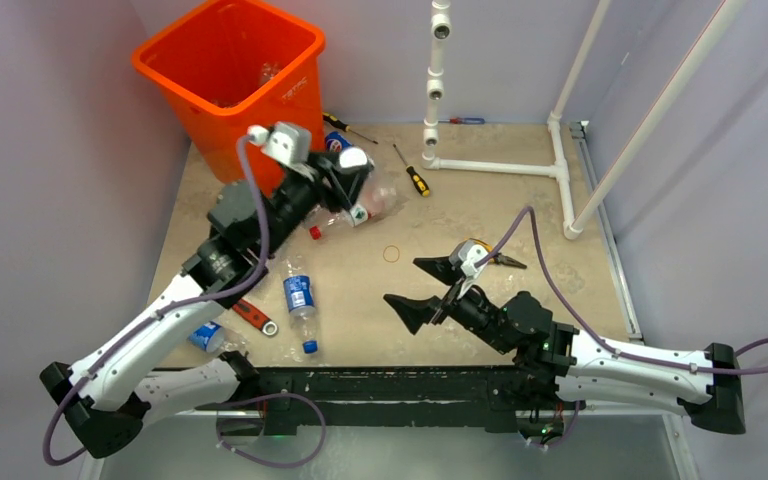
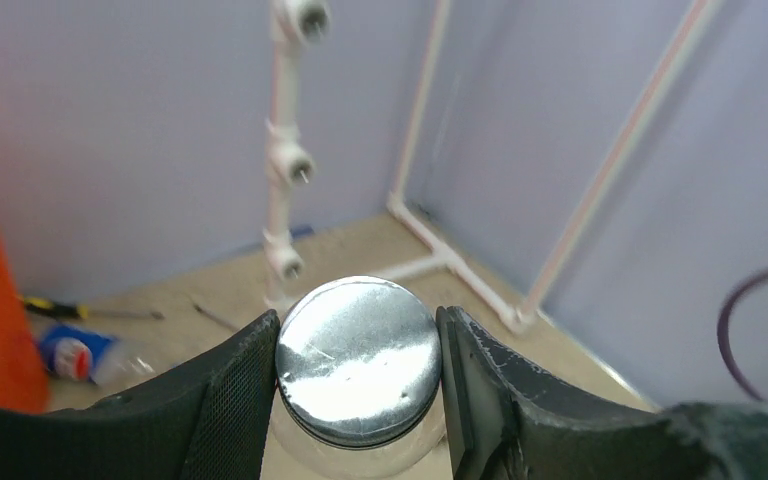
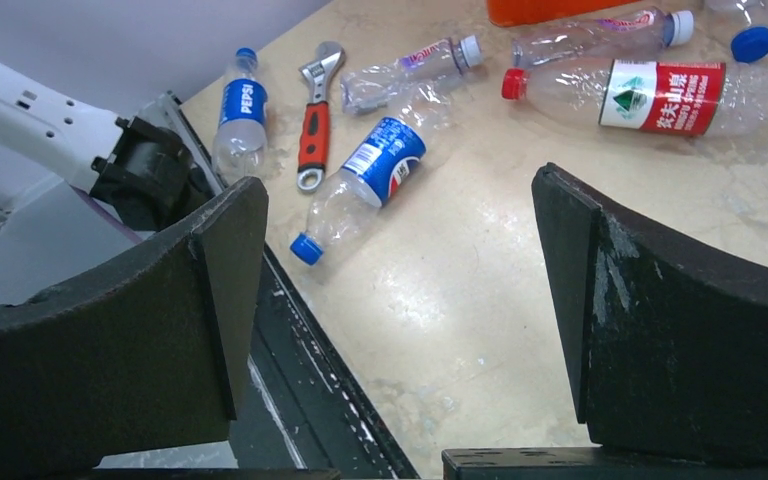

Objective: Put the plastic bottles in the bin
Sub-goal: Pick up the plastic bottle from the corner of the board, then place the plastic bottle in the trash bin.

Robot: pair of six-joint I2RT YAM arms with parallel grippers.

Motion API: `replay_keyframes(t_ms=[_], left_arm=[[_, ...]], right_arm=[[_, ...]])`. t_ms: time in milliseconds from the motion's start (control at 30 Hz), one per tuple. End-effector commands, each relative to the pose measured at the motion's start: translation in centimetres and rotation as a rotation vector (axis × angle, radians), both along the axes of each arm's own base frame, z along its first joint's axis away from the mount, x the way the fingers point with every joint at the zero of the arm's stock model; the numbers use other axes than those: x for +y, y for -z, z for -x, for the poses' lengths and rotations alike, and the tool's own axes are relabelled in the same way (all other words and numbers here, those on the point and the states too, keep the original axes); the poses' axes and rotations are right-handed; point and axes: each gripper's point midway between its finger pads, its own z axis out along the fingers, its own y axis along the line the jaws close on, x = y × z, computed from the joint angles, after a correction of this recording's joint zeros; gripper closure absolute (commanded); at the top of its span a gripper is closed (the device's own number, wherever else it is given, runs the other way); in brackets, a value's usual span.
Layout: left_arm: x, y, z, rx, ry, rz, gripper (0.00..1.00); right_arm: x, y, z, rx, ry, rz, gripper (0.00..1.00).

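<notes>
**Step in hand:** carrying one bottle to the bin; drop not yet made.

**Left hand** (image 2: 359, 335): clamped on a clear bottle (image 2: 358, 375), one finger on each side of its body, with its round silver lid facing the wrist camera. In the top view this hand sits at 5 o'clock of the bin (image 1: 228, 75), just beside its lower wall.

**Right hand** (image 1: 422, 287): fingers wide apart, nothing between them. It hangs over bare desk (image 1: 360, 320) at about 5 o'clock of the desk's centre.

**Next move, judged:** the bin is tall, so the held bottle likely needs lifting above the rim, then carrying toward 11 o'clock until it is over the mouth, before the fingers part. Clipping the rim is the risk.

**Bin:** upright at the desk's 11 o'clock corner. Something clear shows inside, probably bottles; number cannot be told.

**Loose on the desk:**
- Pepsi bottle (image 1: 300, 298), at 7 o'clock of centre
- second Pepsi bottle (image 1: 206, 338), by the left arm
- red-label bottle (image 3: 660, 95), red cap
- bottle at the bin's foot (image 1: 337, 142)
- two more clear bottles in the right wrist view

**Not task items:** wrench (image 1: 253, 316).
</notes>
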Motion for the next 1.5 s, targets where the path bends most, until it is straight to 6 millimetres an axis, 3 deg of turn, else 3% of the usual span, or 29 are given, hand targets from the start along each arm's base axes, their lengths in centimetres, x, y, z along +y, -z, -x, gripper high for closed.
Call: replay_keyframes(t_ms=[0, 167, 233, 300, 433, 533, 600, 667, 867, 900, 967, 1000, 1167, 1267, 1367, 1433, 1467], left_arm=[[5.9, -13.0, -2.3, -0.258, -0.335, 0.086, 1.00], [11.5, -20.3, -7.5, -0.387, -0.821, -0.009, 1.00], [13.7, -22.3, -11.1, -0.388, -0.940, -0.007, 1.00], [16.9, -23.1, -14.2, -0.378, -1.004, 0.033, 1.00], [21.0, -22.2, -15.9, -0.475, -1.194, 0.048, 1.00], [22.4, -19.7, -19.7, -0.423, -1.236, 0.006, 1.00], [22.5, -17.0, -21.8, -0.377, -1.249, -0.051, 1.00], [21.9, -15.5, -22.4, -0.397, -1.228, -0.054, 1.00], [19.8, -12.3, -25.9, -0.297, -1.128, -0.120, 0.97], [20.2, -12.1, -25.9, -0.274, -1.154, -0.118, 0.78], [21.1, -12.5, -25.3, -0.258, -1.205, -0.085, 0.27], [21.4, -13.0, -24.8, -0.265, -1.214, -0.072, 0.18], [21.6, -17.3, -20.6, -0.311, -1.143, 0.067, 0.09], [20.6, -18.5, -17.7, -0.296, -1.021, 0.137, 0.06], [19.1, -17.7, -14.9, -0.238, -0.893, 0.175, 0.06], [17.9, -15.8, -13.2, -0.171, -0.812, 0.173, 0.06], [17.0, -13.8, -12.6, -0.105, -0.767, 0.145, 0.06]], right_arm=[[0.3, -2.6, 0.7, -0.024, -0.042, -0.097, 0.01], [0.6, -2.4, 1.0, -0.009, -0.065, -0.110, 0.01], [0.8, -2.2, 1.5, -0.002, -0.091, -0.095, 0.01], [0.8, -2.0, 1.6, 0.017, -0.097, -0.082, 0.01], [0.3, -1.5, 2.0, 0.028, -0.112, -0.086, 0.01], [0.0, -1.3, 2.2, 0.028, -0.117, -0.083, 0.01], [-0.1, -1.2, 2.2, 0.030, -0.111, -0.078, 0.01], [-0.4, -1.1, 2.1, 0.031, -0.102, -0.077, 0.01], [-0.5, -0.8, 1.9, 0.032, -0.094, -0.075, 0.01], [-0.5, -0.9, 1.9, 0.032, -0.093, -0.076, 0.01], [-0.6, -1.0, 1.9, 0.033, -0.090, -0.077, 0.01], [-0.6, -1.1, 1.9, 0.033, -0.088, -0.079, 0.01], [-0.9, -1.1, 1.3, 0.052, -0.051, -0.088, 0.01], [-1.0, -0.7, 0.3, 0.118, 0.012, -0.090, 0.01], [-1.2, -0.5, -0.4, 0.178, 0.064, -0.114, 0.01], [-1.2, -0.7, -0.6, 0.182, 0.070, -0.130, 0.01], [-1.2, -0.6, -0.7, 0.191, 0.080, -0.139, 0.01]])
